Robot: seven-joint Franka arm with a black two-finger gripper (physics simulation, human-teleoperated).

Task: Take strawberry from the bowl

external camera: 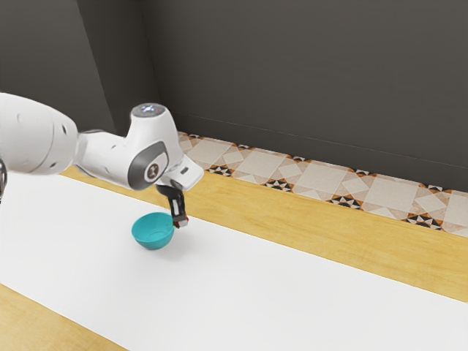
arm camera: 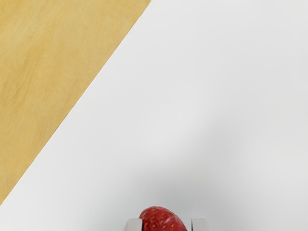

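Observation:
The gripper is at the right rim of the teal bowl in the exterior view, pointing down with its tips about as high as the rim. Small bits of the red strawberry peek out around the fingertips. In the wrist view the strawberry sits between the two fingertips of the gripper, its lower part cut off by the view's edge. It appears held above the table. The bowl's inside is partly visible, with no fruit seen there.
A white strip covers the middle of the wooden table, with bare wood along both long sides. Beyond the table lie a patterned tile floor and a dark wall.

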